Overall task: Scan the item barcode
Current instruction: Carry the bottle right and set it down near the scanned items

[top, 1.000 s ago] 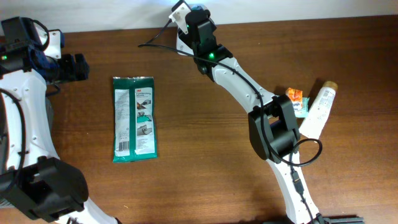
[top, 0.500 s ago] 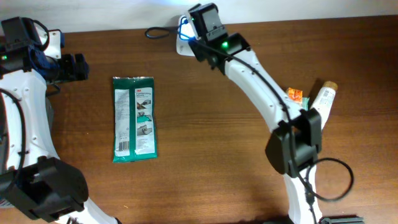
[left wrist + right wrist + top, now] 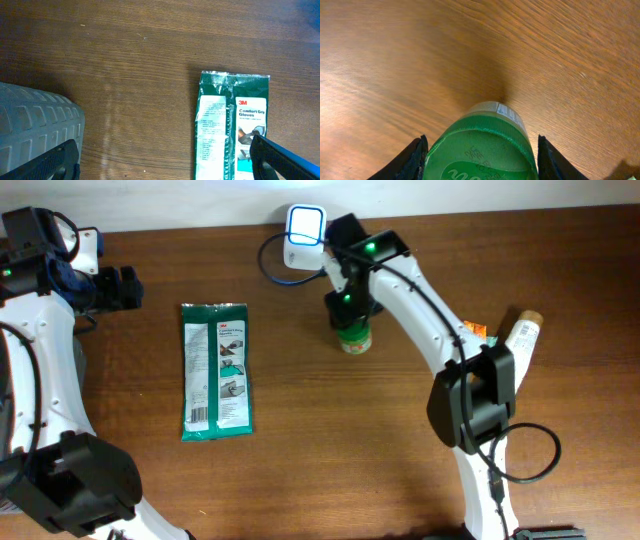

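A jar with a green lid (image 3: 353, 337) is at the table's middle back, below the white barcode scanner (image 3: 303, 226), which glows blue. My right gripper (image 3: 349, 308) reaches down over the jar. In the right wrist view the green lid (image 3: 481, 150) fills the gap between the two black fingers, with the right gripper (image 3: 480, 155) shut on it and bare wood beyond. Whether the jar rests on the table I cannot tell. My left gripper (image 3: 126, 288) is at the far left, open and empty (image 3: 165, 162).
A green packet of gloves (image 3: 216, 370) lies flat left of centre, also in the left wrist view (image 3: 232, 125). A white tube (image 3: 516, 348) and an orange packet (image 3: 474, 333) lie at the right. A grey ribbed object (image 3: 35, 125) is beside the left finger. My right arm's cable (image 3: 268, 260) loops nearby.
My right arm has swung down and right, away from the scanner, bringing the green-lidded jar into view over the table's middle. The scanner now stands uncovered. The left arm is still.
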`<state>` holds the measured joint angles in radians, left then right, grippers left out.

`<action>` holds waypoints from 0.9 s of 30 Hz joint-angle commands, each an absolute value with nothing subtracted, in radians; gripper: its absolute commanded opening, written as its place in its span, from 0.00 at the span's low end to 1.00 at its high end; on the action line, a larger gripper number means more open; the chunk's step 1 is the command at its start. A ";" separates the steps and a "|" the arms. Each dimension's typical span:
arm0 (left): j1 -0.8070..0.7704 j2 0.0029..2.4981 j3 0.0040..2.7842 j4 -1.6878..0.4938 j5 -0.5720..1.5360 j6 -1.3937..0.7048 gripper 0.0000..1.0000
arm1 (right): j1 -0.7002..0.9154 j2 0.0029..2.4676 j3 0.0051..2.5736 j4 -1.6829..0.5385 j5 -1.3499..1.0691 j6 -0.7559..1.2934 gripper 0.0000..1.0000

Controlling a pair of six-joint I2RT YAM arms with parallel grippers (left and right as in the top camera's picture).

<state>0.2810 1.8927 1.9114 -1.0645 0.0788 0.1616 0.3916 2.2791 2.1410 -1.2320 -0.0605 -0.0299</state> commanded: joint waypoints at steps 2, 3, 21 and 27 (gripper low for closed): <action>0.287 1.899 1.917 -1.063 0.090 0.174 0.99 | 0.308 2.286 2.121 -1.230 -0.079 -0.017 0.42; 0.286 1.899 1.917 -1.063 0.090 0.174 0.99 | 0.293 2.286 2.110 -1.226 -0.079 -0.017 0.42; 0.286 1.899 1.917 -1.063 0.090 0.174 0.99 | -0.002 2.286 1.980 -1.216 -0.079 -0.017 0.49; 0.286 1.899 1.917 -1.063 0.090 0.174 0.99 | -0.022 2.284 2.010 -1.248 -0.087 -0.017 0.59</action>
<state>0.2810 1.8927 1.9114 -1.0645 0.0788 0.1616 -0.0181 2.2791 1.9839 -1.2301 -0.0891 -0.0238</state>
